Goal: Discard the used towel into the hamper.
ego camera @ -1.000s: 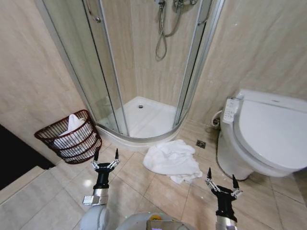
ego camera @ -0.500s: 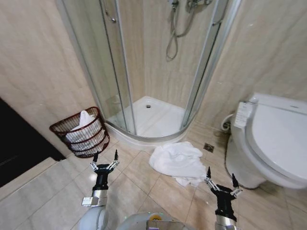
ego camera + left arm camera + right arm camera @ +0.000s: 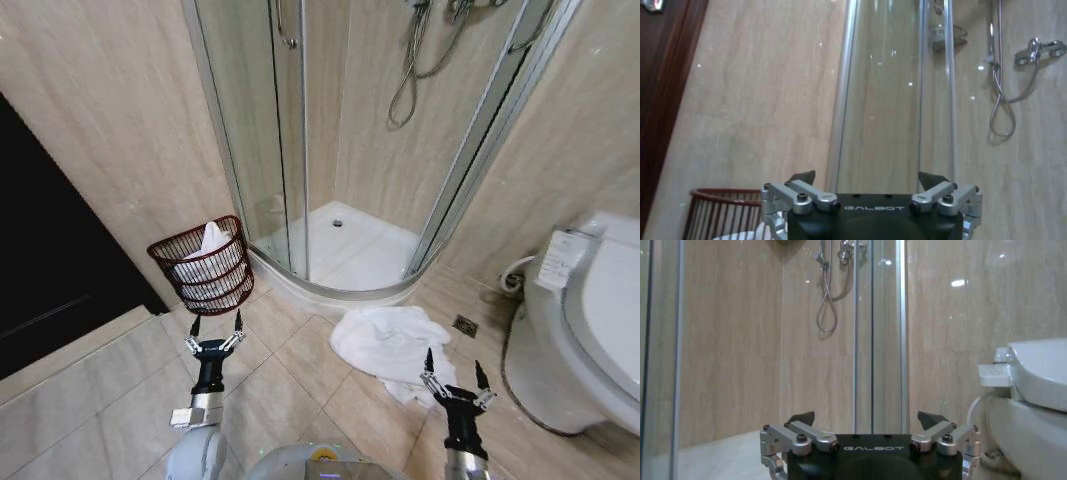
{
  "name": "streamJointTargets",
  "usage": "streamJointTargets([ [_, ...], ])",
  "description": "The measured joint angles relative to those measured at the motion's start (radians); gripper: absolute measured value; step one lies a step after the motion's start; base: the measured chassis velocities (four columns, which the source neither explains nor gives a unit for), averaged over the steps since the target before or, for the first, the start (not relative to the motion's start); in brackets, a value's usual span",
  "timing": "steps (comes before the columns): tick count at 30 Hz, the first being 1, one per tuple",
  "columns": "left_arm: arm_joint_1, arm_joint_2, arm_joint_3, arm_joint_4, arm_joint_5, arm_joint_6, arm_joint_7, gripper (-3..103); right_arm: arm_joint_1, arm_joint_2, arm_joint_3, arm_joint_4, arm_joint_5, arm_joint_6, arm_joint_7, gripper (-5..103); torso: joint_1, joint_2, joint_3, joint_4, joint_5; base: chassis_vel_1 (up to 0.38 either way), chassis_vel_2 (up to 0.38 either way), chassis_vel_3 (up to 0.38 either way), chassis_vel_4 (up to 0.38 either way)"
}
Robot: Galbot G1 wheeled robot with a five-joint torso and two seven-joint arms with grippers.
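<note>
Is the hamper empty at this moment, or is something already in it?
Not empty. The hamper stands upright by the wall with white cloth showing above its rim, while another white towel lies crumpled on the floor tiles.

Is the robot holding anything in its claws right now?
Nothing. The left gripper and right gripper are both open and empty; the towel lies on the floor, away from the hamper.

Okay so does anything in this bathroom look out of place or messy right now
Yes: a white towel lies crumpled on the floor tiles by the shower base, not in the hamper, which already holds white cloth. Both grippers, left and right, are open and empty.
</note>
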Motion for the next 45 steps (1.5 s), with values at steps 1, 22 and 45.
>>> streamJointTargets([
  [1,0.0,0.0,0.0,0.0,0.0,0.0,0.0,100,0.0,0.0,0.0,0.0,0.0,0.0,0.0,100,0.0,0.0,0.0,0.0,0.0,-0.088,0.096,0.077,-0.093],
  [22,-0.001,0.002,-0.011,-0.019,0.043,0.061,-0.12,100,0.267,-0.142,0.177,-0.166,0.292,-0.527,-0.198,100,0.0,0.0,0.0,0.0001,0.0001,-0.096,0.087,0.088,-0.077],
  [45,-0.042,0.011,-0.037,-0.004,0.01,0.111,-0.146,100,0.499,-0.365,0.01,-0.533,0.156,-0.877,-0.59,100,0.0,0.0,0.0,0.0001,0.0002,0.003,0.0,0.0,0.002],
])
